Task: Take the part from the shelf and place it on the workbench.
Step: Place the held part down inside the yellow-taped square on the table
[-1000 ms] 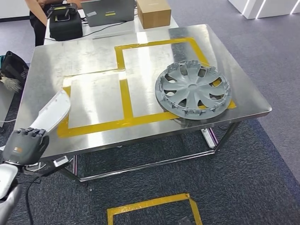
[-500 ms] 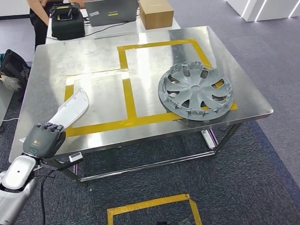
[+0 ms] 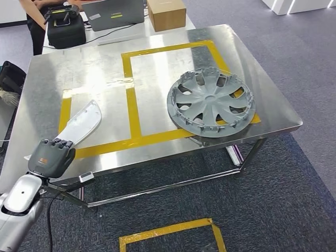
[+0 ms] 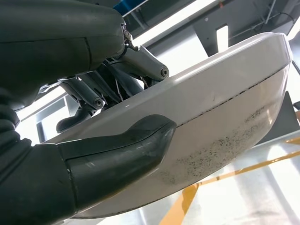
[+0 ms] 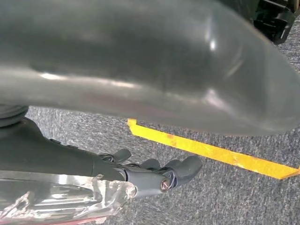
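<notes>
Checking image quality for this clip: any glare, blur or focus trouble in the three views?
Head view: sharp, ceiling light glares off the steel workbench. Left wrist view: white part crisp, bright background washed out. Right wrist view: near grey surface blurred, carpet sharp.

white part, grey wheel cover, yellow tape outlines on silver workbench, dark grey hand

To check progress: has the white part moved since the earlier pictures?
Yes. The white part went rightward, across the left yellow tape strip.
</notes>
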Tool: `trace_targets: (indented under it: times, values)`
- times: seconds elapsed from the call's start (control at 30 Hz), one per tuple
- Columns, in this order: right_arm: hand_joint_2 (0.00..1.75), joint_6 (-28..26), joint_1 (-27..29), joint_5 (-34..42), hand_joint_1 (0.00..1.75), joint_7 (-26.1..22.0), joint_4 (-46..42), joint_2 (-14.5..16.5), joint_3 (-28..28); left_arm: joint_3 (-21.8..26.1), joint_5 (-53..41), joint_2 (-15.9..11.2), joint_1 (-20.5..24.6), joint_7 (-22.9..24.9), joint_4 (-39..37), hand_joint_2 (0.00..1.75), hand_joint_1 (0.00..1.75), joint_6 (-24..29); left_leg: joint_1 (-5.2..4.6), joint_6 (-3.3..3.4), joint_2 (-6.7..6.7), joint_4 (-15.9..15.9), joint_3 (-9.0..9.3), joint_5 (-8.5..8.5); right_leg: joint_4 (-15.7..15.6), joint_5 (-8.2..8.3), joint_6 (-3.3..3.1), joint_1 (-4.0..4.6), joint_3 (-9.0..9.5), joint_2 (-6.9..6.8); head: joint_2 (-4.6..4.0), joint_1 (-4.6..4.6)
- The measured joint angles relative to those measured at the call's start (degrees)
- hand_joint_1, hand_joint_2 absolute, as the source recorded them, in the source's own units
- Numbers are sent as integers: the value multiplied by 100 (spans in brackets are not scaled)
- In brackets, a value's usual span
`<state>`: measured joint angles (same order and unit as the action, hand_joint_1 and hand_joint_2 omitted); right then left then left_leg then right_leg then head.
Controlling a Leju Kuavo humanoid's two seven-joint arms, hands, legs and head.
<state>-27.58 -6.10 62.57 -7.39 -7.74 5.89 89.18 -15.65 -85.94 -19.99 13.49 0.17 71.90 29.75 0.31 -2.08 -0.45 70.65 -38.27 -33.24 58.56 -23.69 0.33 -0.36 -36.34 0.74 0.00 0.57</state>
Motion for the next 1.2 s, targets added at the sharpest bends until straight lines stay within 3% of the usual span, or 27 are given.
trace_targets:
  times: [0.07, 0.13, 0.23, 0.3, 0.4, 0.47, 0.5, 0.6, 0.67, 0.7, 0.83, 0.93, 1.1, 1.2]
  values:
    - [0, 0, -1, -1, 0, 0, 0, 1, 0, 0, 0, -2, 10, 1, -3, 175, 175, 0, 6, 16, 5, -712, 255, 497, 0, -21, 31, -5, 45, 3, 0, 0]
    - [0, 0, -6, -2, 0, 0, 0, -1, 0, -2, -1, -2, 29, 0, -4, 175, 175, 0, -10, 55, 12, -1286, 476, 710, 4, -31, 86, 3, 58, 5, 0, -1]
    - [0, 0, 2, -2, 0, 0, 0, 0, 0, -4, -1, 0, 25, 0, -9, 175, 175, 0, -25, 158, 5, -1418, 523, 770, 17, -7, 199, 17, 63, -4, 0, -2]
    - [0, 0, 0, -2, 0, 0, 0, -1, 0, -4, 0, 3, 29, -1, -12, 175, 175, 0, -9, 216, 4, -1425, 550, 804, 150, -112, 258, 16, 8, -21, 0, 10]
    - [0, 0, -7, -2, 0, 0, 0, -1, 0, -8, 0, 7, 34, -1, -18, 175, 175, 0, -10, 269, 8, -1423, 553, 813, 1091, -609, 302, 19, -421, -33, 0, 33]
    - [0, 0, 6, -2, 0, 0, 0, -1, 0, -15, -1, 11, 24, -1, -31, 175, 175, 0, -24, 286, 9, -1420, 555, 807, 1574, -778, 291, 26, -651, -33, 0, 40]
    - [0, 0, 10, -2, 0, 0, 0, -1, 0, -17, -1, 14, 21, -1, -36, 175, 175, 0, -30, 290, 7, -1420, 560, 803, 1523, -718, 274, 30, -630, -33, 0, 42]
    - [0, 0, -2, -2, 0, 0, 0, -1, 0, -20, -1, 17, 25, 0, -38, 175, 175, 0, -42, 273, -2, -1416, 587, 784, 444, -237, 204, 50, -114, -30, 0, 40]
    - [0, 0, -17, -1, 0, 0, 0, 0, 0, -20, -1, 16, 33, 2, -38, 175, 175, -3, -49, 229, -5, -1414, 577, 780, -23, -135, 151, 73, 111, -24, 0, 38]
    - [0, 0, -16, 4, 0, 0, 0, 0, 0, -22, -1, 19, 34, 13, -39, 175, 175, -13, -54, 218, -5, -1405, 563, 780, -63, -135, 145, 78, 131, -20, 0, 36]
    - [0, -2, 11, 54, 0, -7, 0, 1, 0, -33, 4, 83, 101, 144, -52, 175, 175, -145, -52, 302, 1, -1428, 553, 806, -79, -42, 167, 82, 139, 4, 0, 19]
    - [0, 4, 2, 60, 0, -27, 0, 1, 0, -65, -3, 162, 202, 119, -62, 175, 175, -120, -50, 275, 1, -1471, 564, 821, -78, -51, 133, 91, 136, 4, 0, 20]
    - [0, 26, 6, 65, 0, -45, 0, -1, 0, -132, -25, 211, 239, 151, -73, 175, 175, -49, -41, 157, 3, -1494, 562, 838, -71, -47, 99, 99, 124, 4, 0, 22]
    - [0, 32, 5, 66, 0, -46, 0, -1, 0, -258, -38, 164, 307, 378, -108, 175, 175, -21, -42, 144, 2, -1494, 559, 846, -72, -38, 89, 96, 126, 0, 0, 24]
